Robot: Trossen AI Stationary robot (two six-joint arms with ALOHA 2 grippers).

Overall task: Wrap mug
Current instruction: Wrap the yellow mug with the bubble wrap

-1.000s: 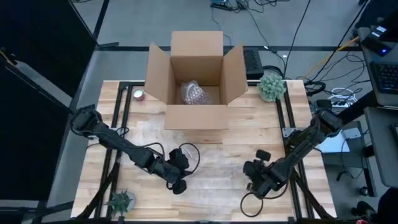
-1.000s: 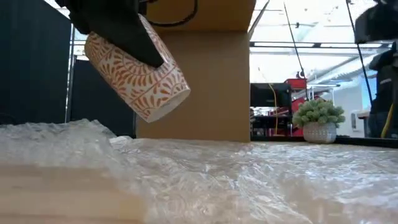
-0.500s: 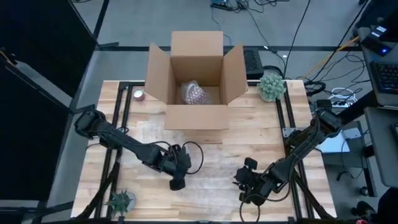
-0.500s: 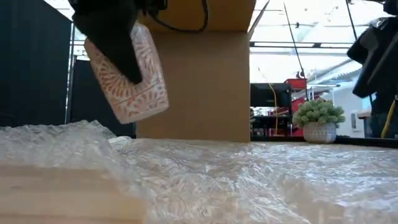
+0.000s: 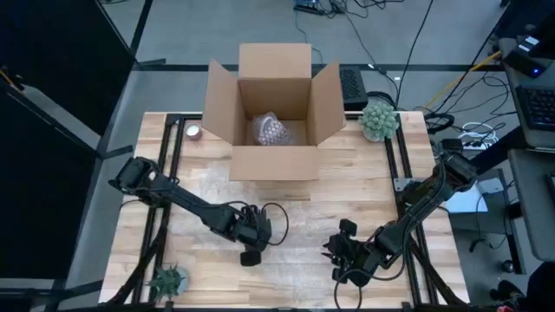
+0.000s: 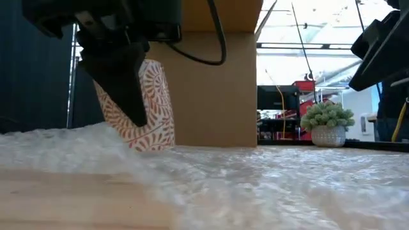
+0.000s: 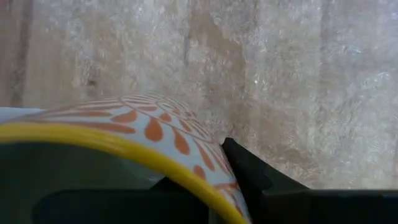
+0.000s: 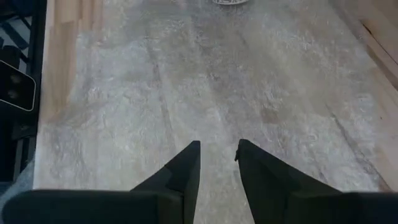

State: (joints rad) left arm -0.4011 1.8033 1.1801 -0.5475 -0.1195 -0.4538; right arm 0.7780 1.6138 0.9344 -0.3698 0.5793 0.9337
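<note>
The mug (image 6: 150, 102) is white with an orange leaf pattern and a yellow rim (image 7: 124, 146). It stands almost upright on the clear bubble wrap (image 6: 255, 179), which is spread over the table's near half. My left gripper (image 5: 252, 236) comes down on the mug from above and is shut on its wall. My right gripper (image 8: 217, 155) hovers over the bubble wrap (image 8: 217, 81) to the right of the mug. Its fingers are a little apart and nothing is between them. My left gripper holds the mug by its wall at the rim (image 7: 205, 158), with one finger (image 7: 249, 174) outside and the other inside the cup. The fingers point down from above. The mug stands nearly upright, and its base (image 6: 153, 144) meets the bubble wrap.
An open cardboard box (image 5: 273, 108) stands at the far middle of the table with a bubble-wrapped item (image 5: 270, 130) inside. A potted plant (image 5: 379, 120) is at the far right. A small plant (image 5: 167, 280) is at the near left and a small pink thing (image 5: 192, 132) at the far left.
My left gripper has come down and turned. The mug, which hung tilted above the wrap, is now nearly upright with its base at the wrap. My right gripper has gone toward the table's left and near edge.
</note>
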